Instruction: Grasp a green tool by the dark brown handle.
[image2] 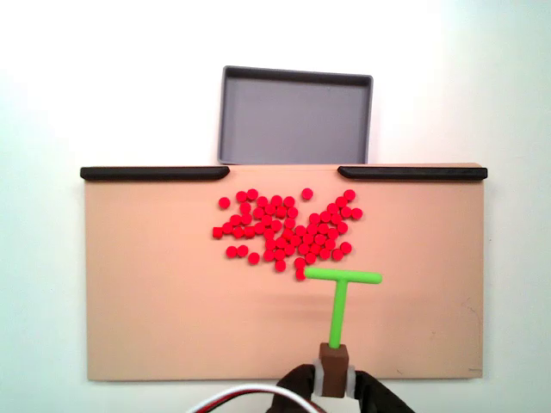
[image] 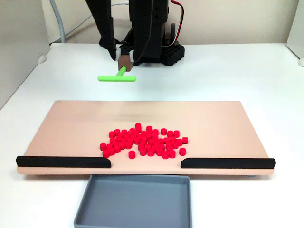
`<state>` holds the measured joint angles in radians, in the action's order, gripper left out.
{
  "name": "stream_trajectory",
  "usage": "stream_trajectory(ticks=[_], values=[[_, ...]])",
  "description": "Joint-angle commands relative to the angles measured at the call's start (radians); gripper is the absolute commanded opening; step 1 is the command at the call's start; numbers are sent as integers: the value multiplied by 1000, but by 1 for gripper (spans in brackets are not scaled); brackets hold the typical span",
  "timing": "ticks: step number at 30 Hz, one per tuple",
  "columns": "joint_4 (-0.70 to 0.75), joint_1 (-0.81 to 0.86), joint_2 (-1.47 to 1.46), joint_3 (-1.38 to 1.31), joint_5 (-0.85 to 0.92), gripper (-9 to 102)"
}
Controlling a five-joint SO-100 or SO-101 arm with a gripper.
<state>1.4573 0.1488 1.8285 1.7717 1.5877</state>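
The green tool (image: 117, 78) hangs in the air behind the board's far edge in a fixed view, crossbar level and toward the camera. Its dark brown handle (image: 125, 61) sits between the fingers of my gripper (image: 126, 59), which is shut on it. In a fixed view from above, the green tool (image2: 339, 305) lies over the board with its crossbar just short of the red beads. There the dark brown handle (image2: 334, 356) is clamped by my gripper (image2: 334, 377) at the bottom edge. The black arm rises behind the tool.
A peach board (image: 71, 118) carries a cluster of several red beads (image: 145, 140) and two black strips (image: 64, 161) along one edge with a gap between them. A grey tray (image: 135, 199) sits below that gap. White table surrounds the board.
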Motion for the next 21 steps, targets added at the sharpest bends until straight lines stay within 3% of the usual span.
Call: stream_trajectory(ticks=[1,21], values=[[3,-3,23,-8,-8,0],[5,-14,-34,-8,-8,0]])
